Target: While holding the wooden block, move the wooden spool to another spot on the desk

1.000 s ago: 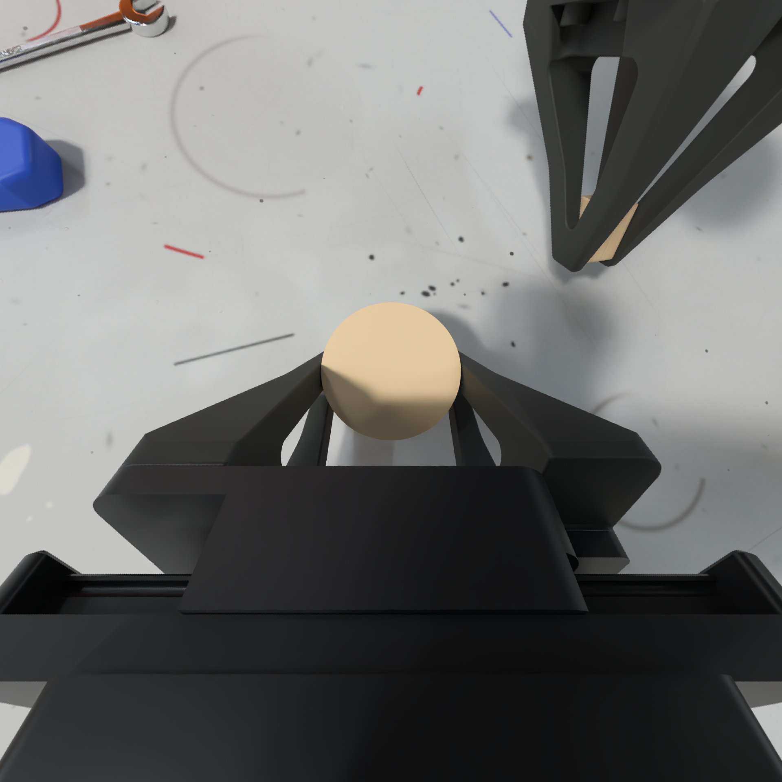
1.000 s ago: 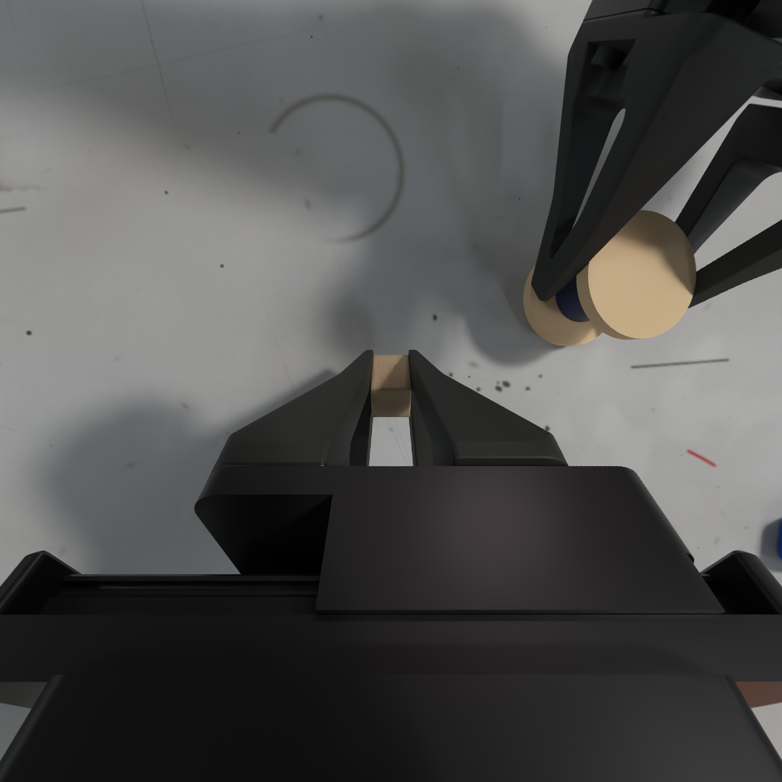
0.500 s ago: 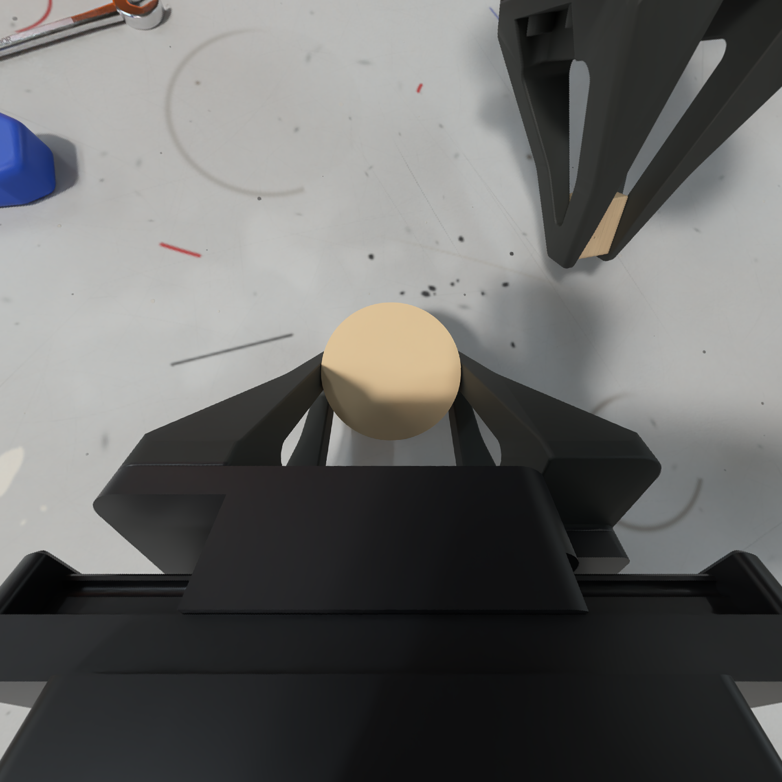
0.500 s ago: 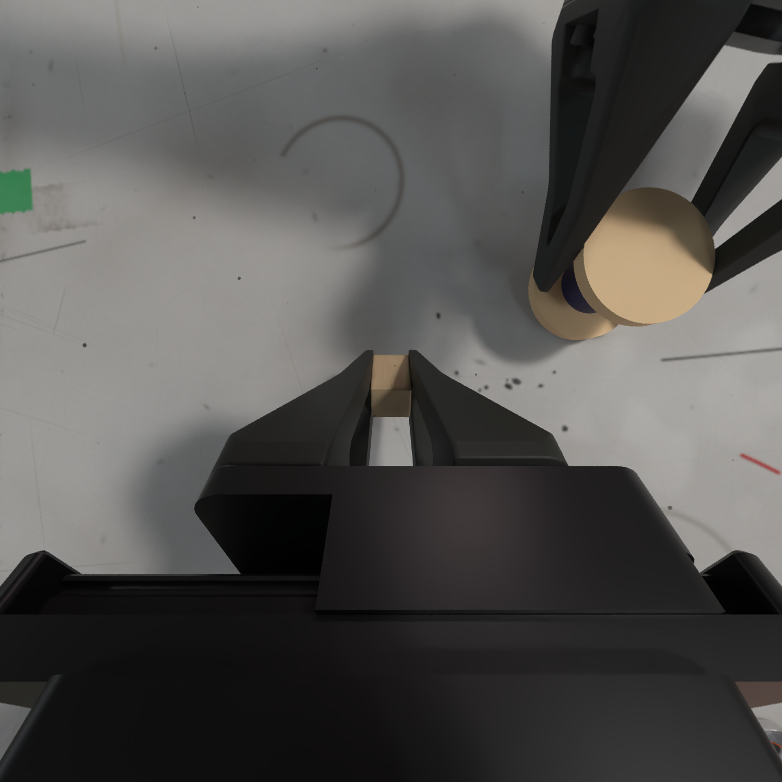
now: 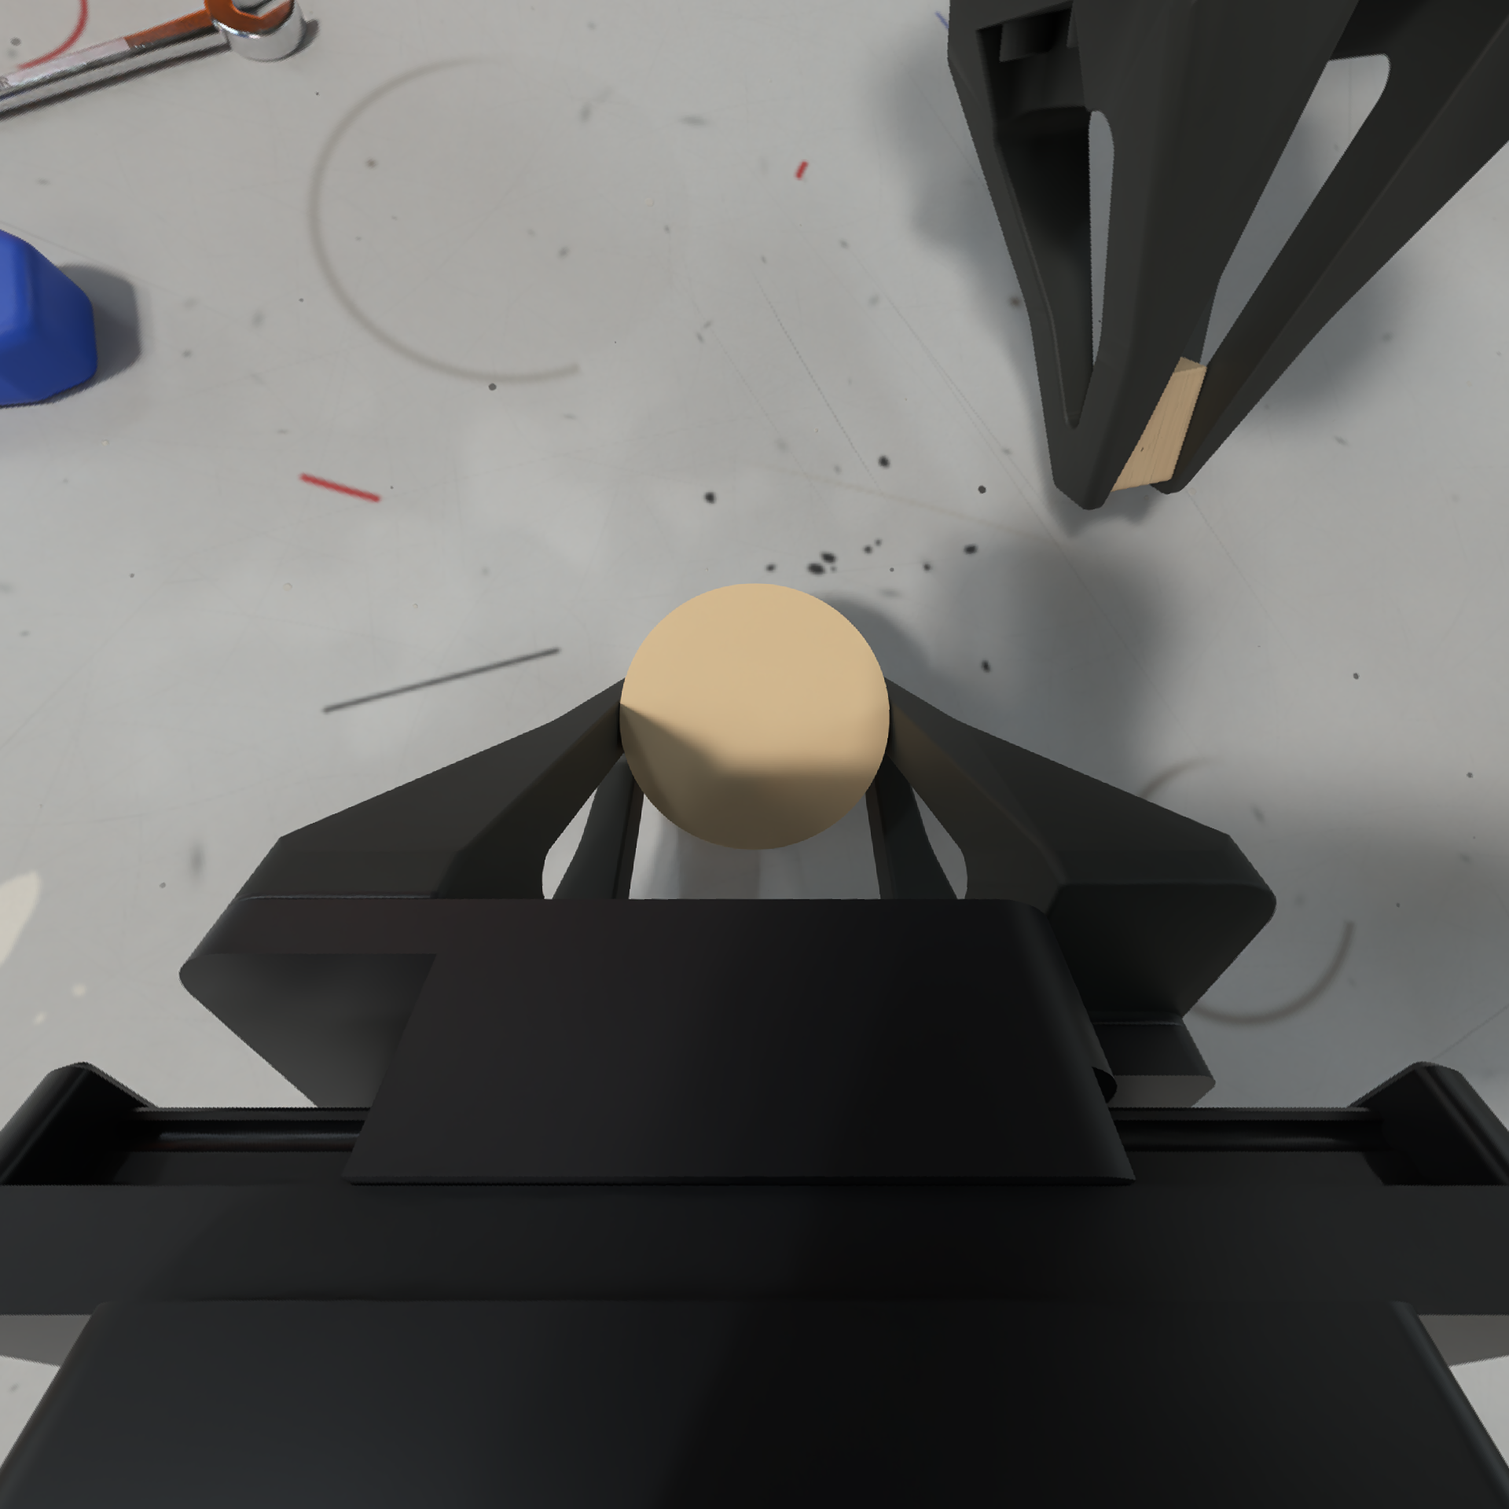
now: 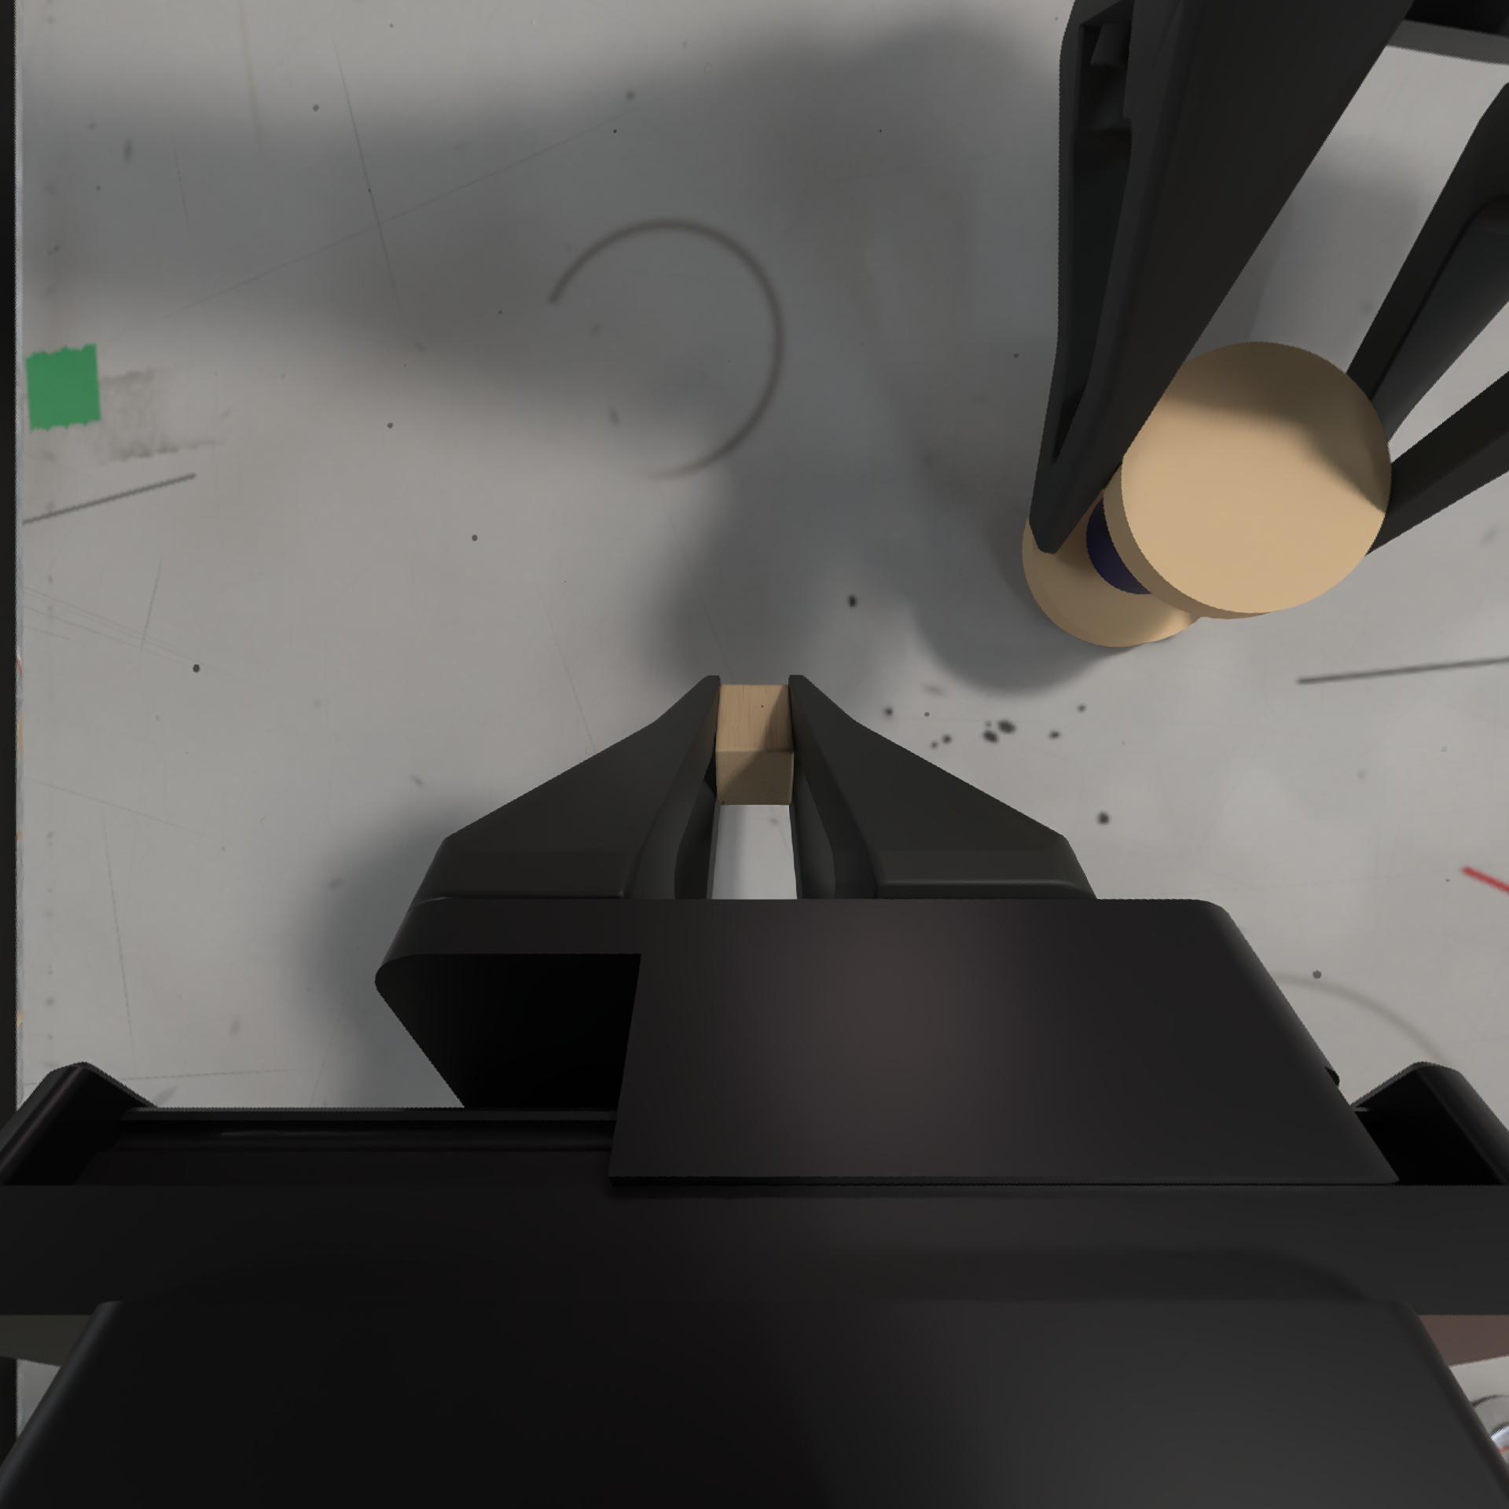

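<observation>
My left gripper point(image 5: 753, 702) is shut on the wooden spool point(image 5: 753, 714), whose round tan top fills the gap between the fingers. In the right wrist view the spool point(image 6: 1249, 482) shows at the upper right, upright, with dark blue thread between two tan flanges. Its lower flange is at or just above the desk; I cannot tell which. My right gripper point(image 6: 753, 694) is shut on the small wooden block point(image 6: 753, 739) and holds it above the desk. The block also shows in the left wrist view point(image 5: 1159, 433), between the right gripper's fingertips at the upper right.
A blue object point(image 5: 41, 327) lies at the far left and a wrench point(image 5: 147, 41) at the top left. A green tape patch point(image 6: 63, 385) sits near the desk's left edge point(image 6: 8, 571). The grey desk point(image 5: 490, 531) carries ring marks and specks.
The right gripper has tilted with the block; its view now takes in more desk, the green tape and the desk edge. The left gripper still grips the spool, barely moved.
</observation>
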`<state>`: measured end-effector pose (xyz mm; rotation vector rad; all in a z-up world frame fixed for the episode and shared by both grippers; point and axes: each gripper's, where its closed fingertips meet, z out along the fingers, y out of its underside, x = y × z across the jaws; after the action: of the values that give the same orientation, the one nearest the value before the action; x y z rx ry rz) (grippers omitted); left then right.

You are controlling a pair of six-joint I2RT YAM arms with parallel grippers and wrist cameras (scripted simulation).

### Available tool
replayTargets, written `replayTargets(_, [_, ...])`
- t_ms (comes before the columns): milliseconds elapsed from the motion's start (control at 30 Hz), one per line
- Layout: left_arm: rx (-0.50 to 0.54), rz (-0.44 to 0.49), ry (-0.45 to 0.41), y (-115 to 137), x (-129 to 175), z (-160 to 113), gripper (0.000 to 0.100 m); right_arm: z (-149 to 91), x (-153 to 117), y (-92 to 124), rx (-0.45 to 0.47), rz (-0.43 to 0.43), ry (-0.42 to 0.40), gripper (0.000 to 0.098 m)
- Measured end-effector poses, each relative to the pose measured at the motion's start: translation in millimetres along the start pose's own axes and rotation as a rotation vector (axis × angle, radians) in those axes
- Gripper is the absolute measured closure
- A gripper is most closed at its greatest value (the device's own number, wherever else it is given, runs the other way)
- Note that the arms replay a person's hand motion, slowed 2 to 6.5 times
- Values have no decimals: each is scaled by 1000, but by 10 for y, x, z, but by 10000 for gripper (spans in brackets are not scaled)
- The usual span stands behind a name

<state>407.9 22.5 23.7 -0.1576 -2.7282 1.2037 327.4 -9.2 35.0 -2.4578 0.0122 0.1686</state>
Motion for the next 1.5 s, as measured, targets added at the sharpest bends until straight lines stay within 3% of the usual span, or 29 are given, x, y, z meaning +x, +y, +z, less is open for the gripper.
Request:
replayTargets(933, [-3, 25, 11, -3, 27, 12, 558, 29, 24, 0, -70, 139, -127, 843])
replayTargets(1333, [-4, 27, 23, -2, 38, 14, 558, 53, 74, 40, -104, 140, -65, 843])
replayTargets(1400, [-2, 30, 34, -7, 51, 13, 504, 52, 70, 44, -111, 135, -50, 843])
replayTargets(1500, [0, 33, 48, -12, 73, 11, 276, 49, 65, 41, -114, 135, -42, 843])
